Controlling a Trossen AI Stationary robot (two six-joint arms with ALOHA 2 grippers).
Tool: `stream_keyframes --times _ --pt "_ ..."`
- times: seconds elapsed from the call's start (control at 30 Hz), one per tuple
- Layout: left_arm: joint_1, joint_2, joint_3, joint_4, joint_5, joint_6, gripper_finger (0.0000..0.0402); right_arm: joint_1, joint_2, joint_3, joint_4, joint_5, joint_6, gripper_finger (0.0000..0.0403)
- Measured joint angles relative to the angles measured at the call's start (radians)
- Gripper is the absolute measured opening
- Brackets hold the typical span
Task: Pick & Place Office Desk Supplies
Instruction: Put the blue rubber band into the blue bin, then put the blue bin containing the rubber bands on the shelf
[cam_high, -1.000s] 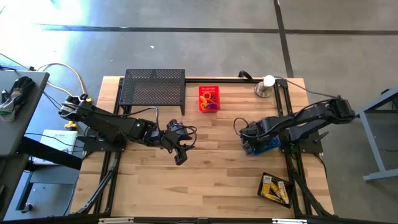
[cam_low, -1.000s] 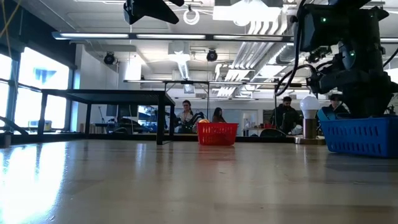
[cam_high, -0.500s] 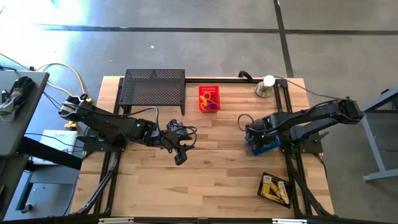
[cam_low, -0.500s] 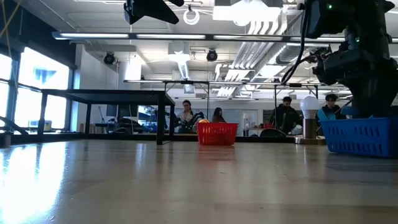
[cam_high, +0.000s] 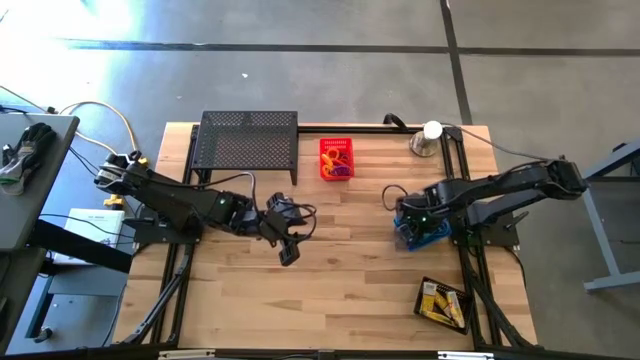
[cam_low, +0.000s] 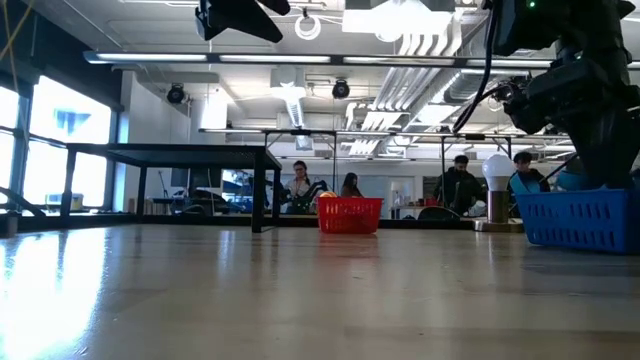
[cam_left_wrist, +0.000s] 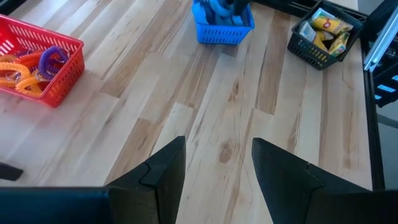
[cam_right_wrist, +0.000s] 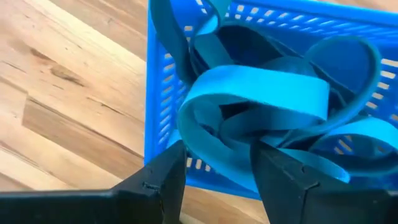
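Orange and purple elastic loops (cam_left_wrist: 28, 65) lie in a red basket (cam_high: 336, 158) at the table's far middle. Small yellow-and-white boxes (cam_left_wrist: 326, 31) fill a black basket (cam_high: 443, 302) near the right front corner. Wide blue band loops (cam_right_wrist: 261, 93) are piled in a blue basket (cam_high: 422, 234) at the right. My right gripper (cam_right_wrist: 217, 171) is open just above that pile, at the basket's left wall (cam_right_wrist: 158, 106). My left gripper (cam_left_wrist: 214, 168) hangs open over bare wood at mid-table (cam_high: 288, 240), high above the table in the low view (cam_low: 235, 15). My right gripper points down into the blue basket from above. A fold of one blue band (cam_right_wrist: 208, 146) runs down between its open fingers. Whether either finger touches the band, I cannot tell.
A black mesh shelf (cam_high: 248, 140) stands at the far left of the table. A silver dome with a white ball (cam_high: 428, 138) sits at the far right. Bare wood lies between the baskets and along the near edge. People sit in the room beyond the table (cam_low: 300, 185).
My right gripper has risen a little out of the blue basket and shifted slightly toward the table's right edge, its arm drawing back to the right. The left arm has kept still.
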Motion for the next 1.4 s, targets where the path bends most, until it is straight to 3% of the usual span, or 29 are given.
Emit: stream_keyframes --times 0.33,0.7,0.87,1.07,1.2,1.4 --pt "-0.001 0.000 0.000 -0.001 0.000 0.000 0.0179 0.000 -0.034 0.001 -0.026 0.032 -0.006 0.0165" --pt "-0.001 0.000 0.000 -0.013 0.000 -0.001 0.0179 0.001 -0.168 0.019 -0.050 0.034 0.018 0.0165" --pt "-0.001 0.000 0.000 -0.012 0.000 -0.003 0.0179 0.033 -0.228 0.026 0.075 0.041 -0.035 0.0165" --pt "-0.016 0.000 0.000 -0.024 0.022 -0.055 0.0179 0.147 -0.209 0.026 0.279 0.083 -0.139 0.0165" --pt "-0.042 0.000 0.000 -0.047 0.036 -0.079 0.0179 0.199 -0.170 0.026 0.248 0.139 -0.096 0.0165" --pt "-0.074 0.000 0.000 -0.052 0.035 -0.148 0.0179 0.228 -0.118 0.026 0.169 0.115 -0.042 0.0165"
